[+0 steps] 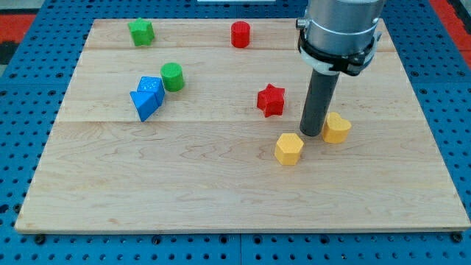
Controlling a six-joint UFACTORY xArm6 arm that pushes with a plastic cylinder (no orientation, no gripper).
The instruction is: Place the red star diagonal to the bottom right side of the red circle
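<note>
one red star (271, 100) just left of my tip (312, 134)

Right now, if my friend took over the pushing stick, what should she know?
My tip is down on the board, between the yellow hexagon and the other yellow block, to the view's right of the red star.
The red circle sits near the view's top.
The star already lies below and to the right of the circle, well apart.
Left: probably nudge the star closer.
</note>
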